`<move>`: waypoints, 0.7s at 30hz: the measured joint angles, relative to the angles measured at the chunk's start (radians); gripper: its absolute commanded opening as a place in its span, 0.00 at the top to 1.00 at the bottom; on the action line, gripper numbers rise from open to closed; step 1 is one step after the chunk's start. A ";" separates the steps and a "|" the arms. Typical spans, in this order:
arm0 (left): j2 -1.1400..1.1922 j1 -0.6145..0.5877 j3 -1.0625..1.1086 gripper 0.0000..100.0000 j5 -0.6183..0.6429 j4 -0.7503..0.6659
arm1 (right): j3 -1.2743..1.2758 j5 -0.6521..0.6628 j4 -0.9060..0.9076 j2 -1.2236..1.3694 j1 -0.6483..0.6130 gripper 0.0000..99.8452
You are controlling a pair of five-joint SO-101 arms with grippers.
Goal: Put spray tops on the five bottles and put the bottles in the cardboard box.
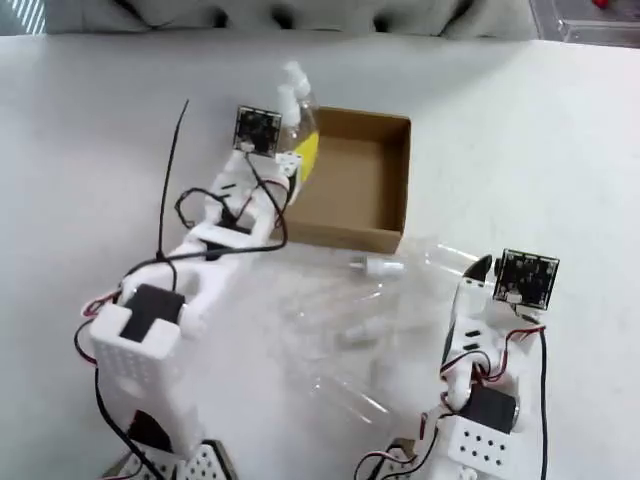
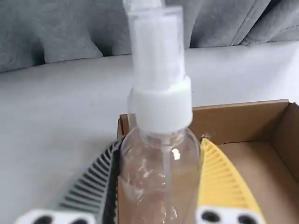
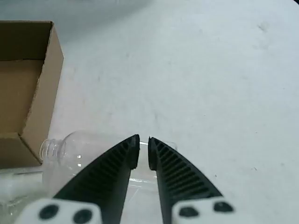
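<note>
Bottle (image 2: 159, 186) with its spray top (image 2: 159, 93) already on sits clamped in the left gripper (image 2: 161, 147), pinched at the shoulder between one dark and one yellow jaw. Its long axis runs along the gripper's own line, top leading away from the arm.

The box (image 2: 243, 109) lies around it. The bottle is inside the box in a far corner, with the open floor off to the yellow jaw's side, toward the other arm. That offset looks like what the next move depends on: no shift inward seems needed before letting go. In the high view the left arm is stretched well forward to reach there.

The right gripper (image 3: 143, 151) is nearly closed, with only a thin slit between its jaws, and holds nothing. It hovers just above an uncapped bottle (image 3: 79, 149) that lies on its side, neck pointing toward the box. This arm is folded back, close to its base. A loose top (image 1: 378, 266) lies just beside that neck, near the box's front wall, and more clear bottles (image 1: 330, 320) lie between the two arms. The right arm is the nearer one to all of these.
</note>
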 measured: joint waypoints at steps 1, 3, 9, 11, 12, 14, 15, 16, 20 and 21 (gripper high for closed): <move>0.008 0.000 0.000 0.98 0.000 -0.011 | 0.000 0.000 0.000 0.000 0.000 0.99; 0.020 0.000 0.000 0.98 0.000 -0.023 | 0.000 0.000 0.000 0.000 0.000 0.99; 0.020 0.000 -0.002 0.92 0.000 -0.028 | 0.000 0.000 0.000 0.000 0.000 0.99; 0.020 0.000 -0.002 0.85 0.000 -0.028 | 0.000 0.000 0.000 0.000 0.000 0.99; 0.020 0.000 -0.002 0.82 0.000 -0.028 | 0.000 0.000 0.000 0.000 0.000 0.99; 0.020 0.000 -0.002 0.76 0.000 -0.028 | 0.000 0.000 0.000 0.000 0.000 0.99; 0.020 0.000 -0.002 0.75 0.000 -0.028 | 0.000 0.000 0.000 0.000 0.000 0.99; 0.020 0.000 -0.002 0.74 0.000 -0.028 | 0.000 0.000 0.000 0.000 0.000 0.99; 0.020 0.000 -0.002 0.73 0.002 -0.028 | 0.000 0.000 0.000 0.000 0.000 0.99; 0.020 0.000 -0.002 0.73 0.009 -0.028 | 0.000 0.000 0.000 0.000 0.000 0.99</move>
